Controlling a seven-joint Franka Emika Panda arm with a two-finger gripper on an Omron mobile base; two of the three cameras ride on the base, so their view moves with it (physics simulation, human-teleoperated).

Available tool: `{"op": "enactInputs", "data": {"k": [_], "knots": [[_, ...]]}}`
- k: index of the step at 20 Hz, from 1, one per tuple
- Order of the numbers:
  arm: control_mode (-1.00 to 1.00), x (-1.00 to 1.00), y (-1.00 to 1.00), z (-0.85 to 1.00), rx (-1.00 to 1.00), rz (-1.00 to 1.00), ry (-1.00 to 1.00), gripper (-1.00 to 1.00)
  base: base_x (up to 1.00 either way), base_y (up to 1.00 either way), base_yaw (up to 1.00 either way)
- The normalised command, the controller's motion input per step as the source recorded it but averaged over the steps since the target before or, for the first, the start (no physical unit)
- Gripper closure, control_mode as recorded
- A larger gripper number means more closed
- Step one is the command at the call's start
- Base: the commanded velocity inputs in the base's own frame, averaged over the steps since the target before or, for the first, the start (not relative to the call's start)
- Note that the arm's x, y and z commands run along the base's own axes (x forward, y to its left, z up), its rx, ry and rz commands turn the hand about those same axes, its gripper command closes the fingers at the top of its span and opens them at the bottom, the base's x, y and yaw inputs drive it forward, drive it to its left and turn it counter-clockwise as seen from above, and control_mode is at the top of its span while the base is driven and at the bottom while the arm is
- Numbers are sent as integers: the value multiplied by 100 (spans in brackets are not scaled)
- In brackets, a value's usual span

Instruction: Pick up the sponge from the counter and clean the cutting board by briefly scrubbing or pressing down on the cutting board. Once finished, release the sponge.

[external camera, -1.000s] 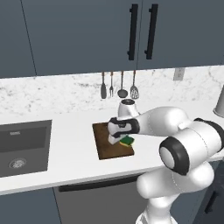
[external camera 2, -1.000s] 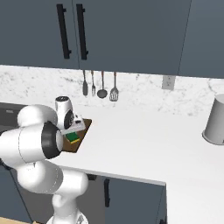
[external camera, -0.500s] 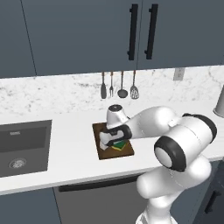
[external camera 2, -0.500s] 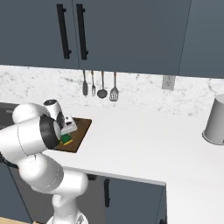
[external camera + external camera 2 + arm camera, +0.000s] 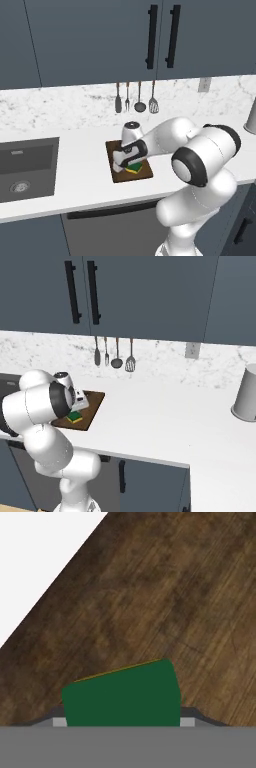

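Jaws pinch the sponge (image 5: 121,694), judging by the hand view, where its green top sits right at the fingertips with a thin yellow edge showing; the fingers themselves are mostly hidden behind it. Gripper (image 5: 128,164) is low over the board (image 5: 116,148), wrist angled down.

Left of the jaws: bare wood, then the board's edge, then white counter (image 5: 75,150), with the sink (image 5: 25,170) well beyond. Under the jaws: sponge on or just above the wood — contact can't be confirmed from the base views, though the right base view shows the sponge (image 5: 75,416) held in the jaws over the board (image 5: 92,401). Right of the jaws: more board, then open counter; a grey canister (image 5: 246,392) stands far off.

Step in hand, as I read it: the scrub. To do it well, press straight down so the yellow face meets the wood flat, keep strokes short along the grain, and stay inside the board's edges. Let go only once the sponge is resting on the wood.
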Motion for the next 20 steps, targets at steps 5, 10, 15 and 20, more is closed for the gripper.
{"op": "enactInputs", "data": {"k": [5,10,15,20], "knots": [[-100,37,0,-8,1,-2,0,100,0,0,0],[-100,67,0,0,0,-3,-3,100,0,0,0],[-100,75,0,-1,-1,0,-8,100,0,0,0],[-100,25,19,-9,-5,0,-6,100,0,0,0]]}}
